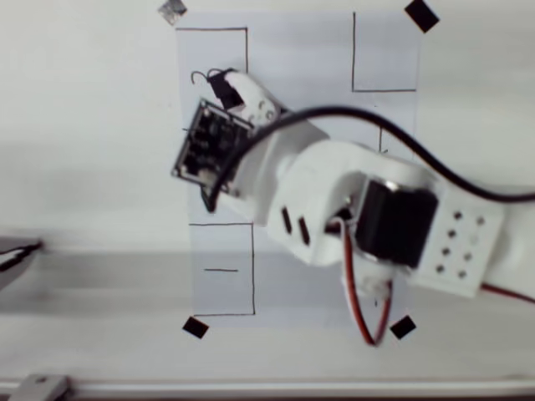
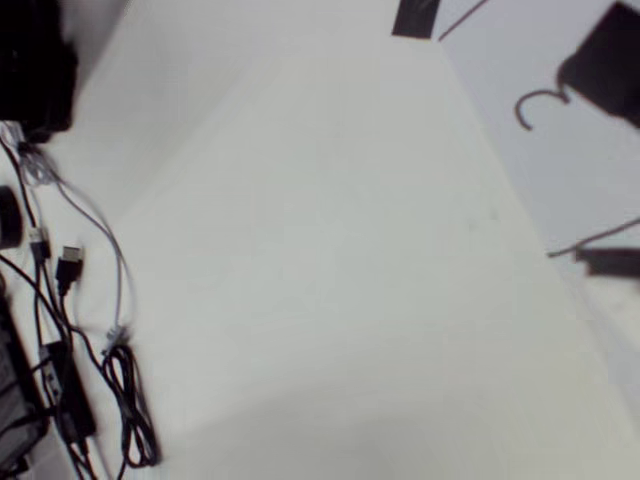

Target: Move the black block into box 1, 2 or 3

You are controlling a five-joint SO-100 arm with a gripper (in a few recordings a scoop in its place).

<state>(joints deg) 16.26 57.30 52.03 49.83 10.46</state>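
The black block (image 1: 222,88) is lying below the gripper (image 1: 227,92) tip in the pen-drawn box (image 1: 211,30) marked 3, jaws part open above it.

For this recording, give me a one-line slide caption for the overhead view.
White SO-100 arm reaches over the taped paper sheet, gripper at the black block inside the upper-left pen-drawn box.

I am seeing a white table (image 1: 84,150) carrying a white paper sheet (image 1: 292,67) taped down with black tape squares (image 1: 195,327); cables (image 2: 120,370) are lying at its edge.
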